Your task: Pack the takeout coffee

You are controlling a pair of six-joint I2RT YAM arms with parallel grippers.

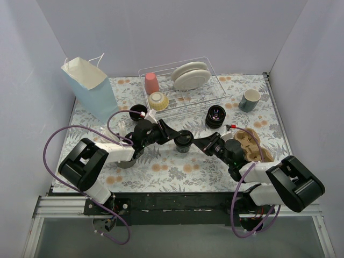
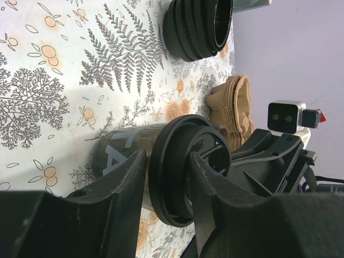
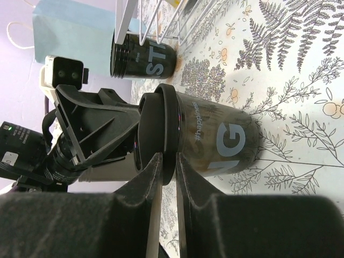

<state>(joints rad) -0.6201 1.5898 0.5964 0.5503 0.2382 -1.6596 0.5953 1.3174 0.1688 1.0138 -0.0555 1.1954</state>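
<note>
One takeout coffee [image 1: 184,141] stands upright mid-table, a black cup [image 3: 223,141] with pale lettering and a black lid [image 3: 161,126]. My left gripper [image 1: 176,134] reaches it from the left. Its jaws [image 2: 166,161] straddle the lid [image 2: 183,161], one finger on top and one under the rim against the cup wall [image 2: 115,150]. My right gripper [image 1: 200,143] comes from the right, its fingers [image 3: 167,161] pinched narrowly on the lid's rim. A second black cup [image 1: 138,112], without a lid, stands by the dish rack [image 3: 145,59].
A stack of black lids [image 1: 216,115] sits behind the cup [image 2: 199,27]. A brown pulp cup carrier [image 1: 250,144] lies at the right [image 2: 236,107]. A blue paper bag [image 1: 88,86] stands far left, a wire dish rack [image 1: 207,67] at the back, a blue-grey mug [image 1: 249,100] far right.
</note>
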